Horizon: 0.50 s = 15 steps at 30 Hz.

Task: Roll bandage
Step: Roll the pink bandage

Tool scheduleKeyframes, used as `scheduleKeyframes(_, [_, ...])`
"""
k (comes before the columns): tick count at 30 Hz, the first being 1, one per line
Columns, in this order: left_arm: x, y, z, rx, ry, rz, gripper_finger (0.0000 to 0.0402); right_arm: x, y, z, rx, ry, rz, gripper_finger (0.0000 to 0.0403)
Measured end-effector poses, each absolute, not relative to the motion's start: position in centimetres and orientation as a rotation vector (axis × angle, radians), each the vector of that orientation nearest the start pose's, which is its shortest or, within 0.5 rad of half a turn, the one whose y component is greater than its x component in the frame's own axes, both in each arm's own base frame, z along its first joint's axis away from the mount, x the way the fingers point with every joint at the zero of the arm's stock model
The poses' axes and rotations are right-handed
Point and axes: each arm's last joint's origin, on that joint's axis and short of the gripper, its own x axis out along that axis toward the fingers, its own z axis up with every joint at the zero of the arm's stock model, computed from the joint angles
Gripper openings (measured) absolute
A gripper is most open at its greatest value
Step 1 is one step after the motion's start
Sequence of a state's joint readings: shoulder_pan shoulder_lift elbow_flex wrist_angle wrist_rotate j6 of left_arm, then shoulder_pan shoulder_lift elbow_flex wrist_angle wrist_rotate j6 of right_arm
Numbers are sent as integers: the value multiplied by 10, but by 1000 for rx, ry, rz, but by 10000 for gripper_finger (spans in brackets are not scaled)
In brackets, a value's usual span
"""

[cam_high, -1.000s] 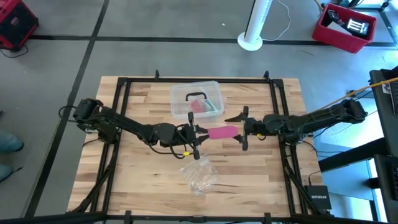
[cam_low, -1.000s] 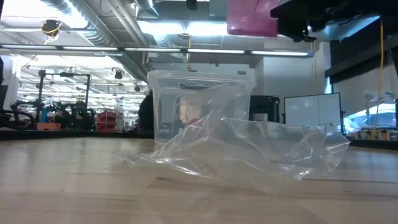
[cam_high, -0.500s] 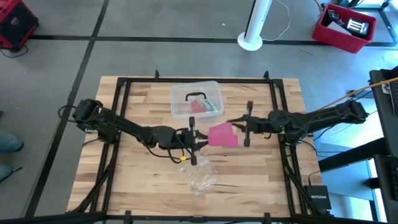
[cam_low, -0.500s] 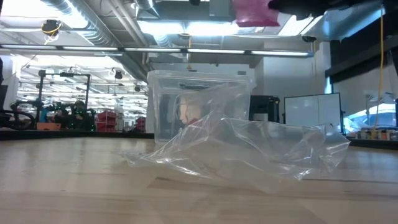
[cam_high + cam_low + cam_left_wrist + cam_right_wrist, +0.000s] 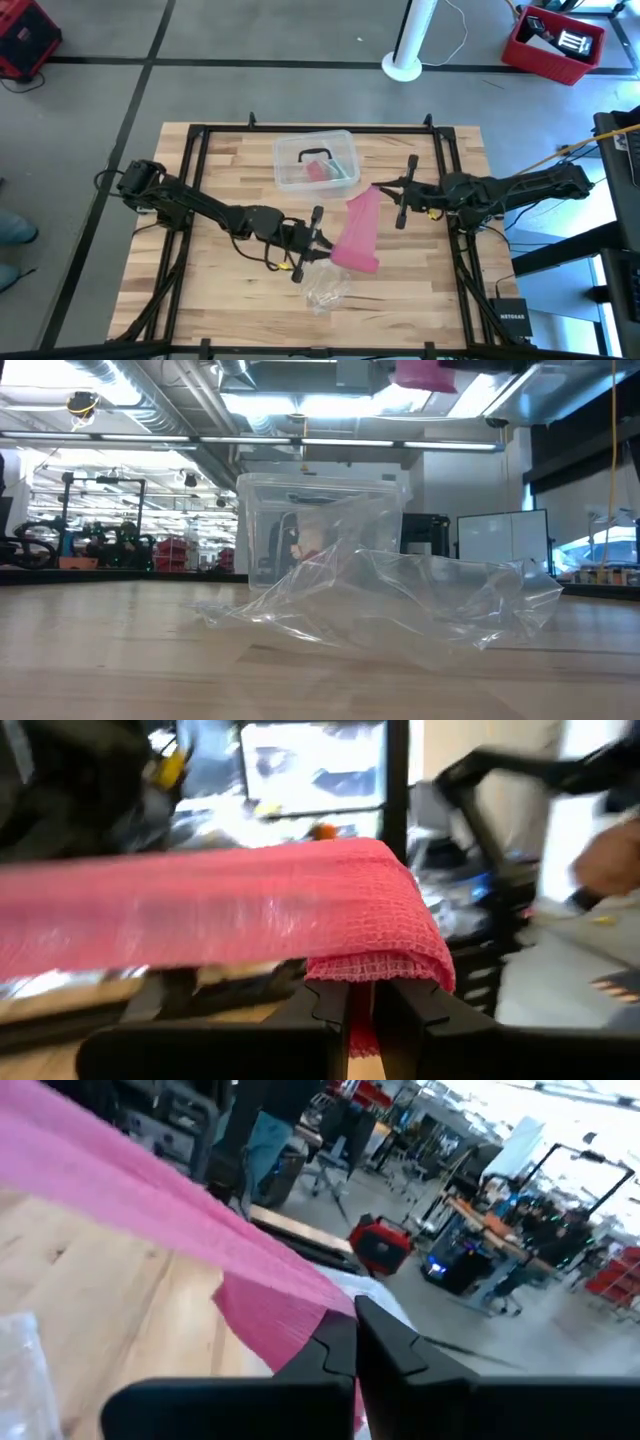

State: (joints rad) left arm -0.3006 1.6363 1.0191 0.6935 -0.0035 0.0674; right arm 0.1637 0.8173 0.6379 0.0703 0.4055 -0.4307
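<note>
From above, the bandage is hanging as a slanted pink strip over the middle of the bench, running between the two arms. The left end effector is pinching its near end, just beside the crumpled clear wrapper; the right end effector is gripping the far end, right of the clear plastic box.

At bench height, only a pink patch of bandage is showing, high above wrapper and box.

The left wrist camera is showing fingers clamping bandage.

The right wrist camera is showing fingers closing on the strip.
</note>
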Motion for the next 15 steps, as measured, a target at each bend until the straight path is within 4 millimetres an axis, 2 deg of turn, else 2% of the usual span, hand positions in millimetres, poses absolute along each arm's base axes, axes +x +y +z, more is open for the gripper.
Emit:
scheduleKeyframes(3, [353, -103, 286, 73, -123, -262, 21, 187, 21, 296, -382, 174, -166, 8])
scheduleKeyframes(10, [345, -82, 305, 178, -144, 68, 21, 189, 23, 281, -197, 292, -92, 10])
scheduleKeyframes(15, [345, -69, 305, 204, -108, 123, 21, 193, 24, 281, -29, 272, -104, 12])
